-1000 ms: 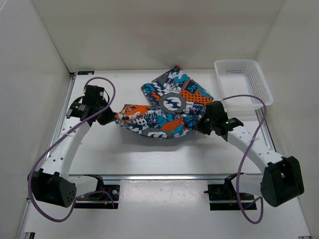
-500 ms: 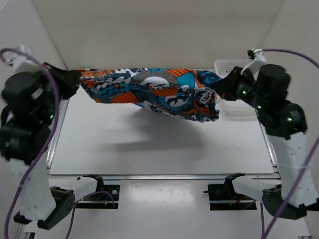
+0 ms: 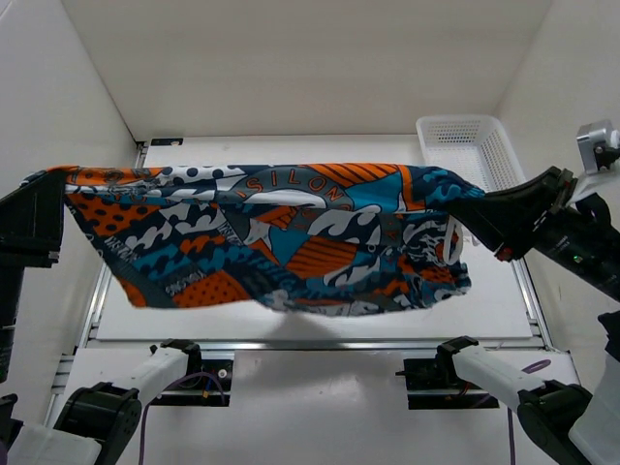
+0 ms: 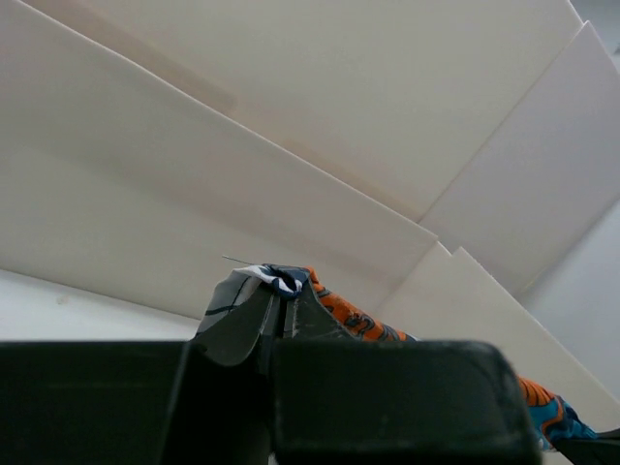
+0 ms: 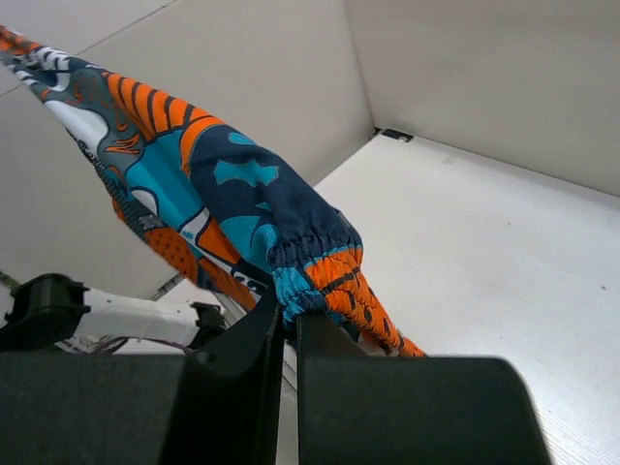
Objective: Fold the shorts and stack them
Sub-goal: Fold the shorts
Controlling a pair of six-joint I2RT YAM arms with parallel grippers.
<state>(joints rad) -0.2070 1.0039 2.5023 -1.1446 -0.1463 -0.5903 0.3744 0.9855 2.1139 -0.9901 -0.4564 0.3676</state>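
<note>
The printed shorts point(image 3: 281, 237) in orange, teal, grey and white hang spread wide in the air above the table, stretched between both grippers. My left gripper point(image 3: 60, 186) is shut on the left corner of the shorts point(image 4: 334, 308), with cloth pinched at the fingertips point(image 4: 278, 291). My right gripper point(image 3: 463, 208) is shut on the elastic waistband at the right end of the shorts point(image 5: 232, 194), whose gathered edge sits between the fingers point(image 5: 289, 315). The lower edge of the shorts hangs free.
A white mesh basket point(image 3: 465, 145) stands at the back right of the white table point(image 3: 291, 150). White walls enclose the left, back and right. Arm bases and purple cables lie along the near edge.
Both grippers have risen high and moved apart, lifting the shorts off the table. The shorts went from a crumpled heap to a wide hanging sheet close to the camera.
</note>
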